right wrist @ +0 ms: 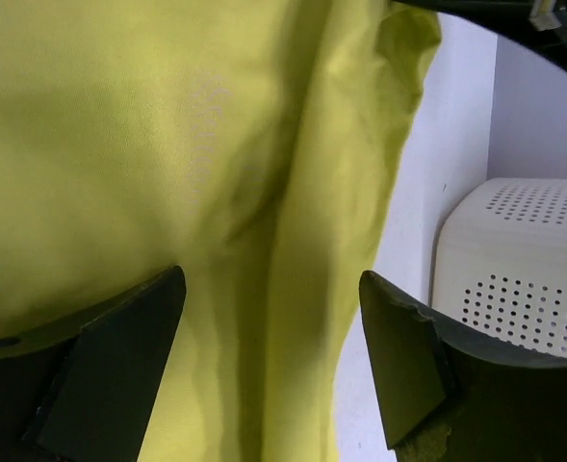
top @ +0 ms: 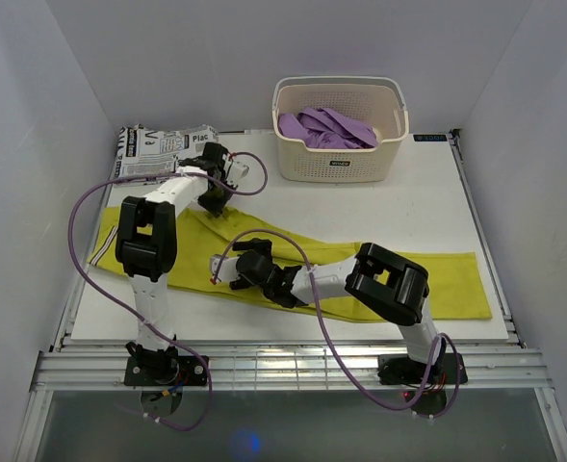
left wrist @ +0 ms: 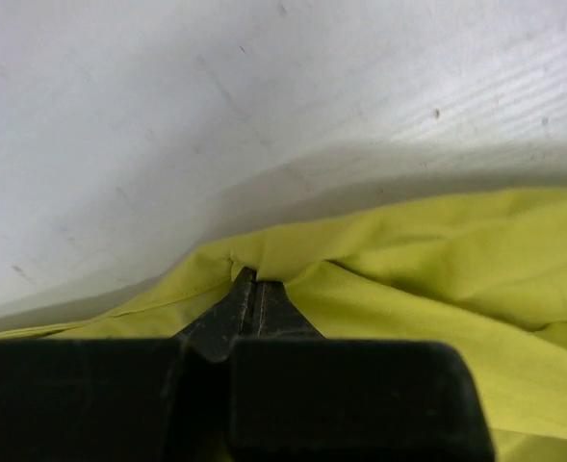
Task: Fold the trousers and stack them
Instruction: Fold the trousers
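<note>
Yellow-green trousers (top: 427, 274) lie spread across the white table from left to right. My left gripper (top: 216, 205) is shut on their far edge, pinching a small fold of cloth (left wrist: 256, 252) between its fingertips (left wrist: 254, 281). My right gripper (top: 247, 262) is open and hovers low over the middle of the trousers (right wrist: 167, 144), its fingers (right wrist: 119, 327) apart on either side of a crease. A folded black-and-white patterned garment (top: 163, 149) lies at the far left corner.
A cream perforated basket (top: 339, 130) holding purple clothes (top: 326, 127) stands at the back centre; its wall also shows in the right wrist view (right wrist: 524, 260). Purple cables loop beside both arms. White walls enclose the table on three sides.
</note>
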Tool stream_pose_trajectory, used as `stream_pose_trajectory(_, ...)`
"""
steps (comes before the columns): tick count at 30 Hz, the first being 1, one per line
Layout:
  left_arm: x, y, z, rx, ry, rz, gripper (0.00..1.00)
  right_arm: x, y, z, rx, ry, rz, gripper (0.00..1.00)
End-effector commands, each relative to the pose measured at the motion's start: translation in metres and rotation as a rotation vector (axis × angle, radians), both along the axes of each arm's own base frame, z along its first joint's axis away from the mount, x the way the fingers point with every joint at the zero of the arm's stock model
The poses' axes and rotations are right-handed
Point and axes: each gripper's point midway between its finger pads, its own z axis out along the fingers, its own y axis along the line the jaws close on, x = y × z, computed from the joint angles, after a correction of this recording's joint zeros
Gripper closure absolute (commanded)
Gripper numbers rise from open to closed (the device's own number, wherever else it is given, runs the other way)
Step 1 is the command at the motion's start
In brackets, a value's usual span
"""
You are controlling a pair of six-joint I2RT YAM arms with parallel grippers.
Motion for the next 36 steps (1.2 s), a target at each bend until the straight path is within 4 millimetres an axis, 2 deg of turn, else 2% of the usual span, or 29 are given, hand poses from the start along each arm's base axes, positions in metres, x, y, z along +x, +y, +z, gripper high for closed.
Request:
stream_pose_trajectory(1,0.034,0.006,0.034,0.002,-0.102,0.025,1.00,-0.059,-0.075,-0.111,-0.390,0.234,0.072,0.19)
stream_pose_trajectory(2,0.038,0.009,0.034,0.012,-0.104,0.030,1.00,-0.061,-0.073,-0.111,-0.389,0.218,0.080,0.17)
stream_pose_trajectory(3,0.050,0.009,0.047,0.009,-0.142,0.032,1.00,-0.062,-0.074,-0.112,-0.403,0.208,0.093,0.15)
stream_pose_trajectory(4,0.055,0.010,0.052,0.013,-0.154,0.032,1.00,-0.065,-0.075,-0.114,-0.411,0.208,0.103,0.14)
stream_pose_trajectory(6,0.063,0.012,0.051,0.025,-0.154,0.032,1.00,-0.069,-0.076,-0.119,-0.424,0.214,0.113,0.06)
stream_pose_trajectory(7,0.071,0.011,0.059,0.024,-0.174,0.031,1.00,-0.071,-0.075,-0.120,-0.430,0.217,0.121,0.04)
stream_pose_trajectory(9,0.077,0.013,0.052,0.040,-0.170,0.034,1.00,-0.072,-0.074,-0.123,-0.439,0.221,0.132,0.02)
stream_pose_trajectory(10,0.083,0.013,0.055,0.040,-0.187,0.033,1.00,-0.073,-0.073,-0.123,-0.441,0.224,0.138,0.02)
stream_pose_trajectory(12,0.090,0.016,0.049,0.041,-0.191,0.038,1.00,-0.076,-0.072,-0.125,-0.438,0.241,0.155,0.04)
stream_pose_trajectory(15,0.104,0.017,0.047,0.029,-0.219,0.036,1.00,-0.083,-0.071,-0.127,-0.449,0.276,0.183,0.12)
stream_pose_trajectory(17,0.113,0.008,0.055,-0.027,-0.255,0.015,1.00,-0.088,-0.072,-0.130,-0.450,0.303,0.204,0.19)
stream_pose_trajectory(19,0.121,0.006,0.064,-0.045,-0.287,0.011,0.85,-0.091,-0.073,-0.131,-0.458,0.322,0.213,0.23)
stream_pose_trajectory(20,0.124,0.006,0.070,-0.057,-0.303,0.023,0.64,-0.093,-0.073,-0.132,-0.458,0.330,0.218,0.23)
stream_pose_trajectory(23,0.129,0.009,0.103,-0.113,-0.359,0.031,0.38,-0.092,-0.070,-0.128,-0.451,0.337,0.223,0.19)
stream_pose_trajectory(24,0.128,0.019,0.109,-0.123,-0.366,0.054,0.34,-0.091,-0.068,-0.124,-0.434,0.347,0.215,0.17)
stream_pose_trajectory(25,0.124,0.023,0.117,-0.130,-0.369,0.059,0.23,-0.086,-0.060,-0.118,-0.405,0.352,0.207,0.11)
stream_pose_trajectory(26,0.120,0.029,0.136,-0.143,-0.397,0.066,0.22,-0.084,-0.057,-0.113,-0.392,0.358,0.199,0.10)
stream_pose_trajectory(27,0.117,0.044,0.144,-0.146,-0.405,0.089,0.21,-0.079,-0.051,-0.104,-0.356,0.357,0.182,0.08)
stream_pose_trajectory(28,0.108,0.050,0.144,-0.146,-0.381,0.097,0.21,-0.072,-0.053,-0.097,-0.347,0.367,0.160,0.06)
stream_pose_trajectory(29,0.100,0.065,0.158,-0.155,-0.395,0.118,0.21,-0.066,-0.043,-0.079,-0.300,0.367,0.152,0.02)
stream_pose_trajectory(30,0.092,0.073,0.157,-0.165,-0.379,0.132,0.21,-0.060,-0.039,-0.069,-0.261,0.382,0.127,0.01)
stream_pose_trajectory(31,0.072,0.079,0.135,-0.175,-0.303,0.141,0.21,-0.051,-0.039,-0.059,-0.221,0.415,0.111,0.05)
stream_pose_trajectory(32,0.058,0.106,0.143,-0.185,-0.310,0.193,0.22,-0.044,-0.035,-0.037,-0.178,0.427,0.097,0.06)
stream_pose_trajectory(33,0.045,0.110,0.135,-0.210,-0.285,0.189,0.25,-0.029,-0.043,-0.025,-0.132,0.461,0.050,0.06)
stream_pose_trajectory(34,0.019,0.113,0.103,-0.222,-0.200,0.195,0.27,-0.030,-0.043,-0.017,-0.103,0.519,0.061,0.07)
stream_pose_trajectory(35,0.006,0.123,0.095,-0.223,-0.183,0.216,0.28,-0.022,-0.045,0.006,-0.050,0.534,0.054,0.08)
stream_pose_trajectory(36,-0.008,0.126,0.099,-0.221,-0.198,0.215,0.28,-0.011,-0.068,0.010,-0.041,0.587,0.005,0.08)
